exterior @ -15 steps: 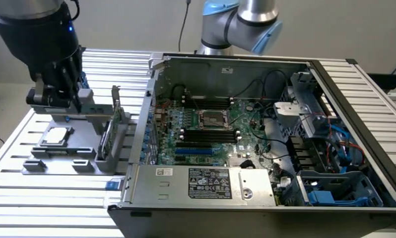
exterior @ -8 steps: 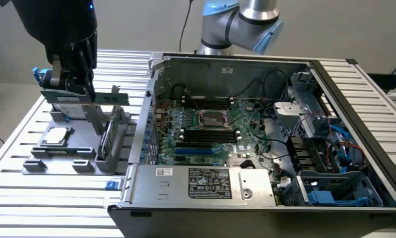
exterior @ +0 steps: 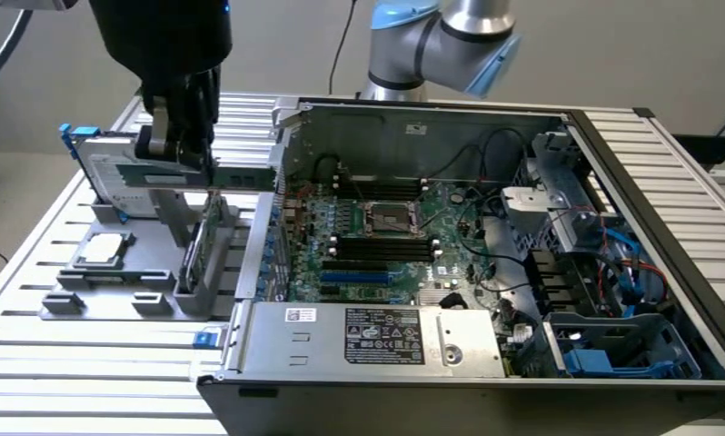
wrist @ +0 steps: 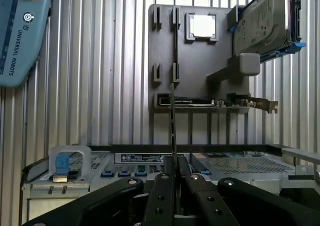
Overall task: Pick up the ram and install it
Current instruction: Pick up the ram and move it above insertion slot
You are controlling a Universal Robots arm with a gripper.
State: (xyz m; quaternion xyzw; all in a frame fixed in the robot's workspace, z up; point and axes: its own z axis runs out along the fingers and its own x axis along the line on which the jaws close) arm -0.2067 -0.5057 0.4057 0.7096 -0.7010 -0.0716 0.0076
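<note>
I am pinching one long, thin dark-green ram stick [exterior: 243,178] in my one black pincer [exterior: 178,156], the jaws pressing onto it. In the exterior view it is hanging at ten o'clock, its long axis running level from nine toward three and its free end pointing at one open metal computer case [exterior: 435,123]. One grey slotted holder plate [wrist: 200,68] is carrying one silver processor chip [exterior: 104,247], one blue-framed silver hard drive [exterior: 114,177] and one bracketed card [wrist: 240,101]. The wrist view is showing the stick edge-on as a thin dark line, while the exterior view is showing its green side.
</note>
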